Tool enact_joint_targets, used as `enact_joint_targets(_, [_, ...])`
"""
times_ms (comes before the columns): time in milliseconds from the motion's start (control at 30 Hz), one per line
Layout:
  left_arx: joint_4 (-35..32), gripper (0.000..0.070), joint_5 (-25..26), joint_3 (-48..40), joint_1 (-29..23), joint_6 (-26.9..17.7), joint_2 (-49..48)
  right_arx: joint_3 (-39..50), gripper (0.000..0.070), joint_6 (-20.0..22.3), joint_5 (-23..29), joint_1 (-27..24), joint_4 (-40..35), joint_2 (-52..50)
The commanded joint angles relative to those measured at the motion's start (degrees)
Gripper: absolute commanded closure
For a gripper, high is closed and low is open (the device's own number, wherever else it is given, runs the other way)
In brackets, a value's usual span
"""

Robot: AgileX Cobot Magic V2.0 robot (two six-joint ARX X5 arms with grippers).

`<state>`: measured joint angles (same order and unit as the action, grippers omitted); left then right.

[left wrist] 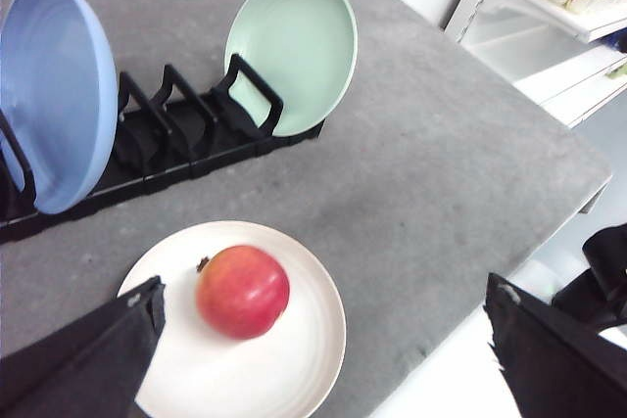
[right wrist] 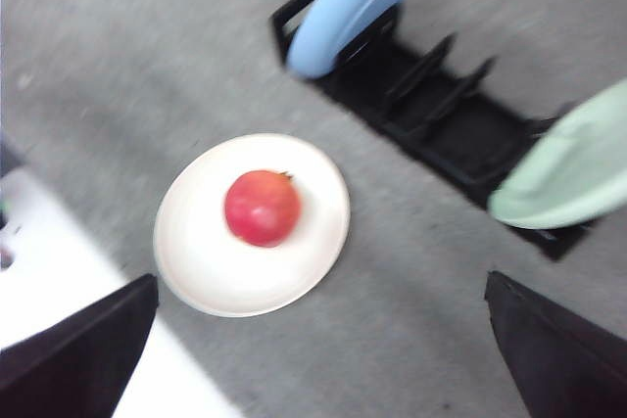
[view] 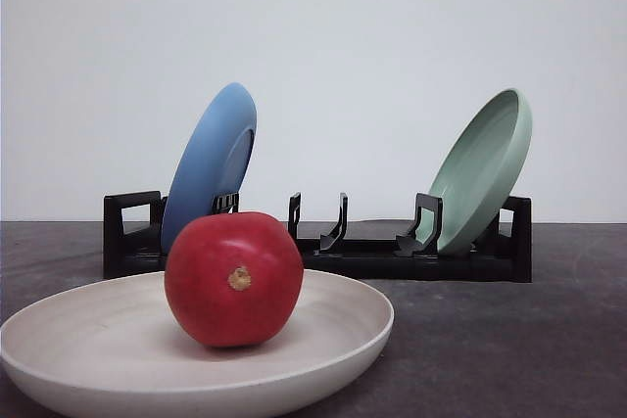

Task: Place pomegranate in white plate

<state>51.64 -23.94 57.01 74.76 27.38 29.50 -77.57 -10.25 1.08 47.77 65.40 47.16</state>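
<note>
The glossy red pomegranate [view: 233, 279] rests in the white plate [view: 358, 325] at the table's front, its tan stem scar facing the camera. From above, the left wrist view has the pomegranate [left wrist: 243, 291] sitting near the middle of the white plate [left wrist: 257, 379]. My left gripper [left wrist: 323, 291] hangs high over it, open, with nothing between its fingers [left wrist: 93, 354]. In the blurred right wrist view the pomegranate [right wrist: 262, 207] lies in the white plate [right wrist: 211, 271], and my right gripper [right wrist: 321, 286] is raised well above, open and holding nothing.
A black dish rack [view: 392, 259] stands behind the plate, holding a leaning blue plate [view: 211, 163] on its left and a pale green plate [view: 480, 168] on its right. The grey table's edge [left wrist: 578, 193] borders a white shelf unit [left wrist: 549, 17].
</note>
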Motion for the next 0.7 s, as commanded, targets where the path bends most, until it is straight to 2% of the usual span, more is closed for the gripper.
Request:
enact_joint_targets(0, [-1.0,0.0065,-0.4,0.6,0.7,-2.4,0.4,4.0,0.0000,-1.7,1.3,0.4,-2.8,-5.0])
enact_joint_targets(200, [-4.0,0.0067,-0.6,0.6,0.7,-8.3,0.4,17.6,0.0000,-4.1,1.4,0.4,-12.0,-19.8])
enact_joint_targets(367, [-6.3,0.0070,-1.8,0.6,0.7,-9.2,0.4,21.2,0.0000,-4.1,1.4,0.4,-13.0,-23.8])
enact_joint_targets(400, [-6.4,0.0111,-2.2,0.6,0.7,-9.2,0.4,21.2,0.0000,-4.1,1.4,0.4,-12.9,-23.8])
enact_joint_targets(433, [-6.5,0.0270,-2.5,0.6,0.7,-9.3,0.4,21.2,0.0091,-4.1,1.4,0.4,-12.7,-23.8])
enact_joint_targets(467, [-6.3,0.0563,-2.6,0.6,0.7,-10.1,0.4,21.2,0.0328,-4.1,1.4,0.4,-12.6,-23.7])
enact_joint_targets(500, [-6.2,0.0657,-2.6,0.6,0.7,-10.9,0.4,21.2,0.0605,-3.9,1.4,0.4,-12.6,-23.6])
enact_joint_targets(533, [-6.2,0.0687,-2.7,0.6,0.7,-11.6,0.4,21.2,0.0672,-3.5,1.6,0.5,-12.6,-23.6])
enact_joint_targets(667, [-6.4,0.0700,-3.5,0.6,0.7,-11.7,0.4,21.2,0.0693,-3.2,2.0,0.4,-12.7,-23.7])
